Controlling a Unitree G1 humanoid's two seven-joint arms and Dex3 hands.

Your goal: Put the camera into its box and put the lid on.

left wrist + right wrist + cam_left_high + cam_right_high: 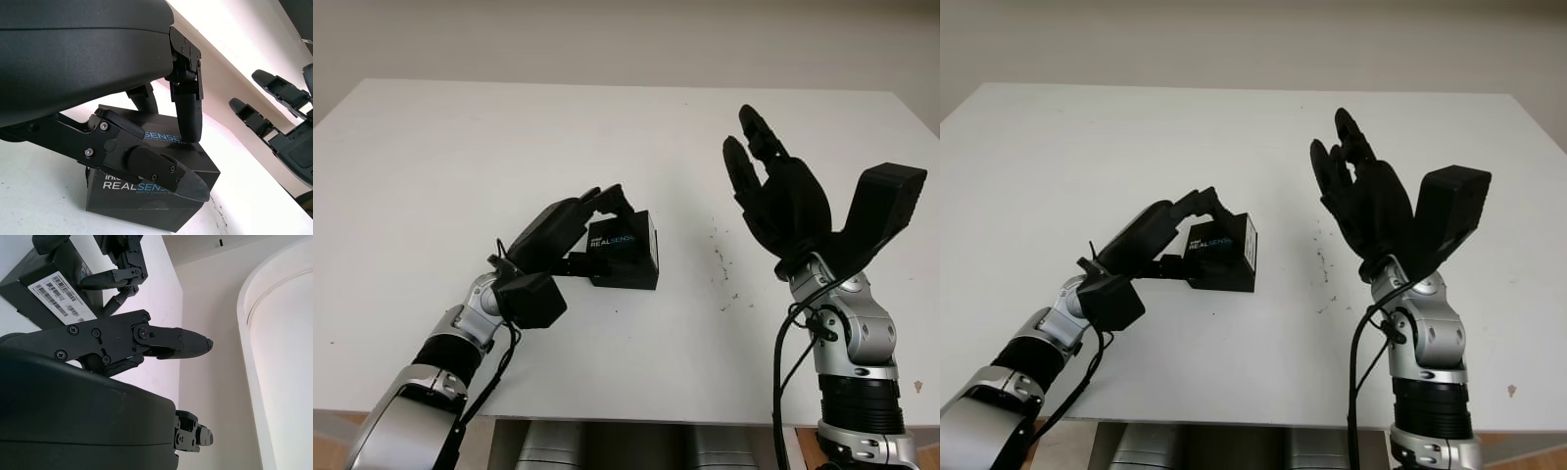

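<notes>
A black camera box [628,255] with "RealSense" lettering stands with its lid on, near the middle of the white table [460,147]. My left hand [597,230] is shut on the box. In the left wrist view its fingers [188,115] press the box's top [161,120] and its thumb lies across the lettered front. My right hand [769,181] is open and raised above the table, to the right of the box and apart from it. The right wrist view shows the box's barcode label [51,296] beyond that hand. The camera itself is hidden.
Small dark specks [721,262] dot the table between the box and my right arm. Bare table surface stretches to the far edge [607,86] and to the left. The near edge [636,419] runs beneath both forearms.
</notes>
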